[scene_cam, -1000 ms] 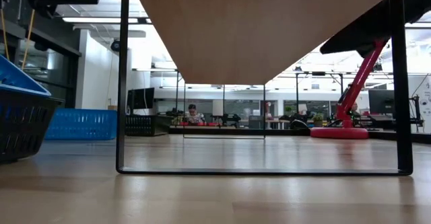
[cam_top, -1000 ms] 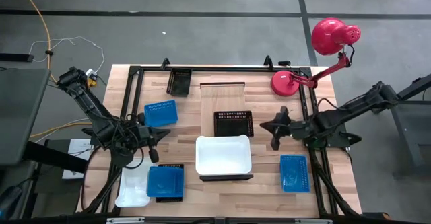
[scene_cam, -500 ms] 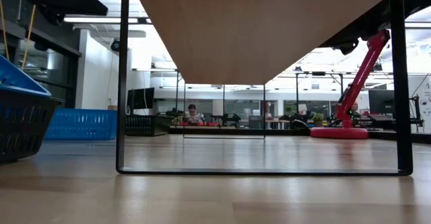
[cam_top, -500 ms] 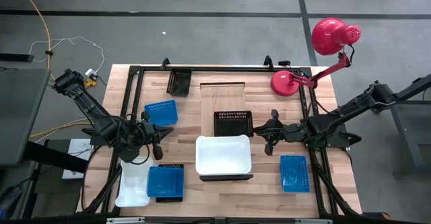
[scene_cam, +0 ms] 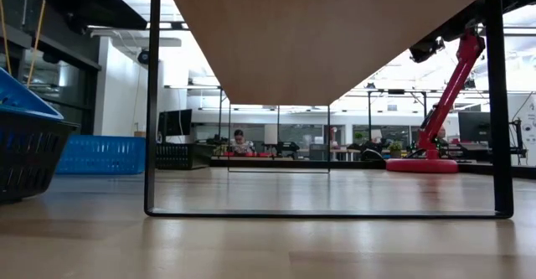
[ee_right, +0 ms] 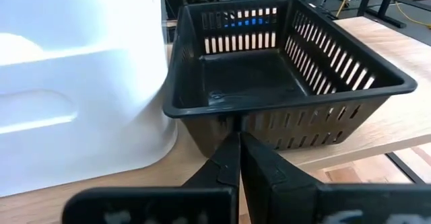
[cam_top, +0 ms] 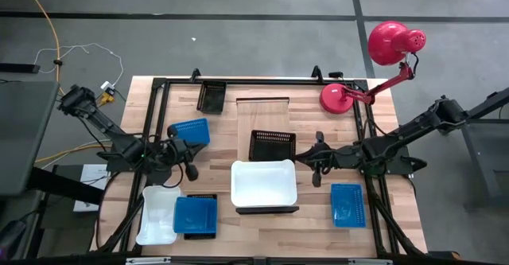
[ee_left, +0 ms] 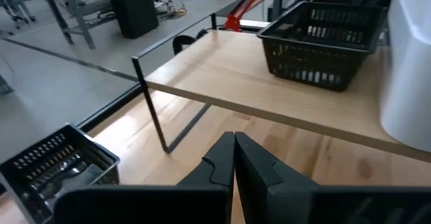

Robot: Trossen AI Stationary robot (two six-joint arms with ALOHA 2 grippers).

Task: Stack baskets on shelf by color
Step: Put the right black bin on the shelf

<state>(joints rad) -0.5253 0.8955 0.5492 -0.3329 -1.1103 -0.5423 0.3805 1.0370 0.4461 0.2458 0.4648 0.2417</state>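
Reaching in from the right, right gripper (cam_top: 316, 155), fingers pressed together and empty, sits just beside black mesh plastic basket (cam_top: 273, 146) on pale wooden shelf (cam_top: 262, 106), basket directly to its left; shut left gripper (cam_top: 191, 155) farther off.

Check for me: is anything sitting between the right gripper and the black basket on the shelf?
Nothing visible. The shut right gripper points straight at the near wall of the black basket on the shelf, with its fingertips up against it. The white basket sits beside it, off the line.
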